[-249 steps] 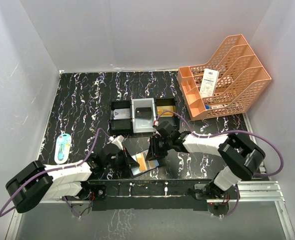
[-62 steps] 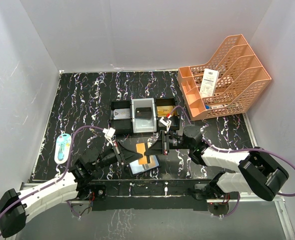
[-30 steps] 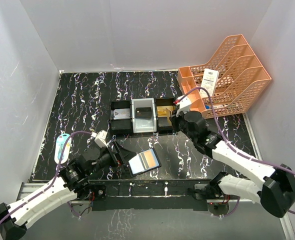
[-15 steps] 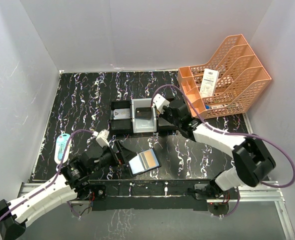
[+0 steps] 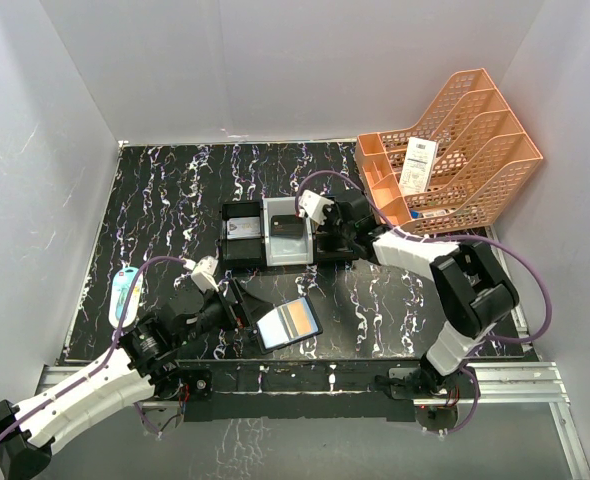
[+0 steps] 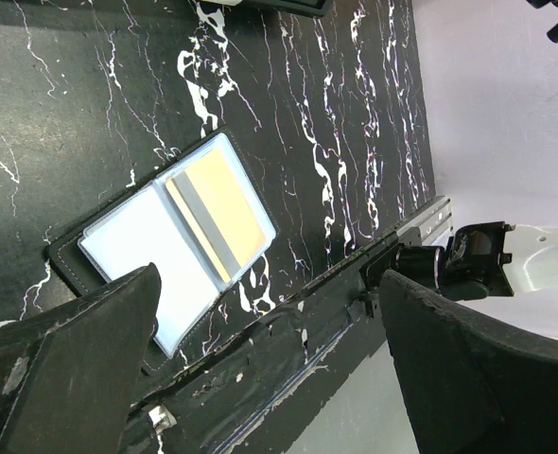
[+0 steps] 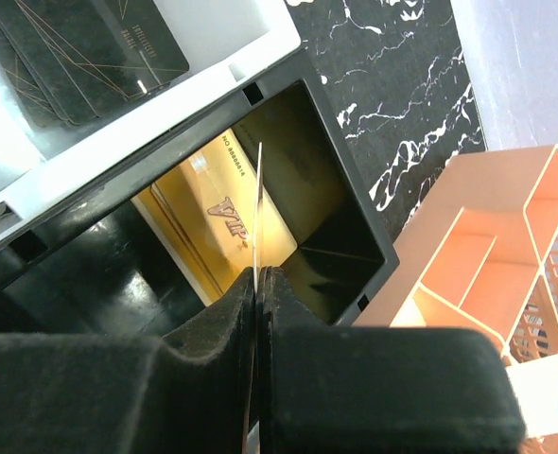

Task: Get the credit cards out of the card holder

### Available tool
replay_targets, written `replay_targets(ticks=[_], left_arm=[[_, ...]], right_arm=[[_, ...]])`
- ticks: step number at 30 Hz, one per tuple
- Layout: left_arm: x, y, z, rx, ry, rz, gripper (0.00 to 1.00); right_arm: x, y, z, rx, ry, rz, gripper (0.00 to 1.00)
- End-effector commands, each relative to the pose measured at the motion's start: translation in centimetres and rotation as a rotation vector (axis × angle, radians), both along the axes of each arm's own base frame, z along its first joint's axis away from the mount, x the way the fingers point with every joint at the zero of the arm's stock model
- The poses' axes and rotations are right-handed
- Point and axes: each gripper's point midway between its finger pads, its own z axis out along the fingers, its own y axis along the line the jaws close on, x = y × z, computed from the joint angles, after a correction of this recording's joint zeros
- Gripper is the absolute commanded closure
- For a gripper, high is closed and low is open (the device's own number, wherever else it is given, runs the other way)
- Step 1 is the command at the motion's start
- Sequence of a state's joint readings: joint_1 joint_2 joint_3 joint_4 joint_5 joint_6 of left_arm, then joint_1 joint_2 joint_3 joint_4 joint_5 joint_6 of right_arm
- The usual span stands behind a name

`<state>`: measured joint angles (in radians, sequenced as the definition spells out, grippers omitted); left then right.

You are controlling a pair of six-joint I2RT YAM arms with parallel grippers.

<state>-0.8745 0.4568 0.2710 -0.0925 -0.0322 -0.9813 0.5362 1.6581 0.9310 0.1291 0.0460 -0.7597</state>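
Note:
The card holder [image 5: 288, 322] lies open near the table's front edge, and a gold-orange credit card [image 6: 217, 203] with a grey stripe sits in its right panel [image 6: 165, 246]. My left gripper [image 5: 243, 305] hovers just left of it, open and empty [image 6: 271, 279]. My right gripper [image 5: 327, 238] is over the rightmost small black bin [image 7: 355, 236]. It is shut [image 7: 259, 274] on a thin credit card seen edge-on [image 7: 259, 208]. Another gold card [image 7: 213, 218] lies inside that bin.
Three small bins stand in a row mid-table: black [image 5: 240, 232], grey [image 5: 287, 235] holding black cards [image 7: 90, 47], and black. An orange mesh rack [image 5: 445, 150] with a white paper slip [image 5: 417, 165] stands at the back right. A blue-white packet [image 5: 125, 297] lies at the left.
My right arm has moved from the card holder to above the rightmost bin, carrying the card. The left gripper has risen and opened; the card holder has barely moved.

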Motion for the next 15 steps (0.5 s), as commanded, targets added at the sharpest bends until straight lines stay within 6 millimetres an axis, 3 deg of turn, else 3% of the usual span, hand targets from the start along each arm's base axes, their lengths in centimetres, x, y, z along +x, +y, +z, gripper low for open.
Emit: replay_targets(ticks=[1, 10, 15], left_arm=[[0.4, 0.1, 1.5, 0.002, -0.048, 0.002, 0.01], [0.6, 0.1, 1.3, 0.019, -0.057, 0.004, 0.01], [0.7, 0.2, 1.1, 0.032, -0.060, 0.005, 0.01]], right_arm=[[3.1, 1.3, 3.2, 0.020, -0.137, 0.045, 1.00], [5.2, 1.6, 0.9, -0.033, -0.138, 0.065, 1.00], [5.0, 1.6, -1.1, -0.079, -0.083, 0.082, 0.99]])
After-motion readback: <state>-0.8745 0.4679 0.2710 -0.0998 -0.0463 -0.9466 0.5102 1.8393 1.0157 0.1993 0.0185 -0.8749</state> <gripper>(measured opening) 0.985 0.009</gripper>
